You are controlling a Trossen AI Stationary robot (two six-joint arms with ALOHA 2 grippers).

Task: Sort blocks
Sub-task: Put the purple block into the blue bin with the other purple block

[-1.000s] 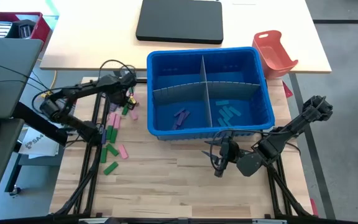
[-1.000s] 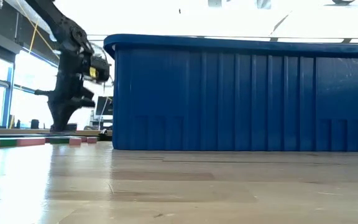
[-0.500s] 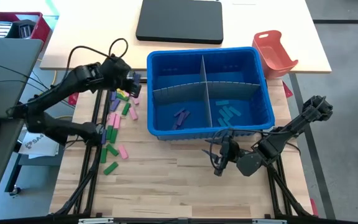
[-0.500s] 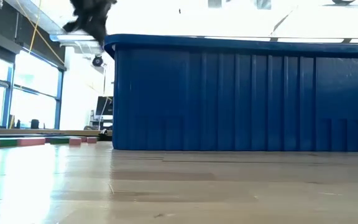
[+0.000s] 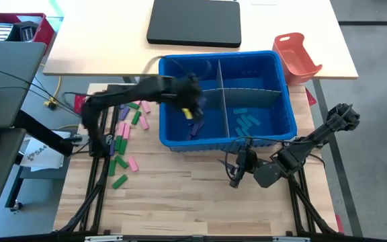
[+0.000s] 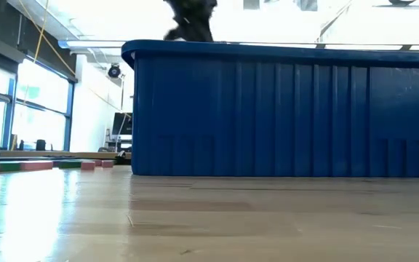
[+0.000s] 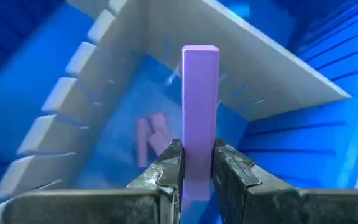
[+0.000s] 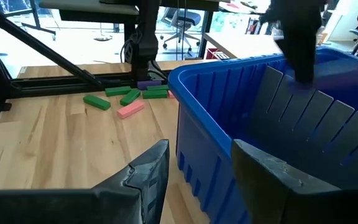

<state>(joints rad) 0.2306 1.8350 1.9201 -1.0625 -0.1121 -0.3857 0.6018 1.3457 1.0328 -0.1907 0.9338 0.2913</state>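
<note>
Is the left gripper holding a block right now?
Yes. The left gripper is shut on a purple block, above the blue bin.

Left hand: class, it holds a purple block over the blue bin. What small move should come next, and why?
Probably lower a little and open. The left hand grips a purple block roughly level over the blue bin, above the near-left compartment where other purple blocks already lie, so releasing there would keep the colours together. The right hand waits in front of the bin.
</note>
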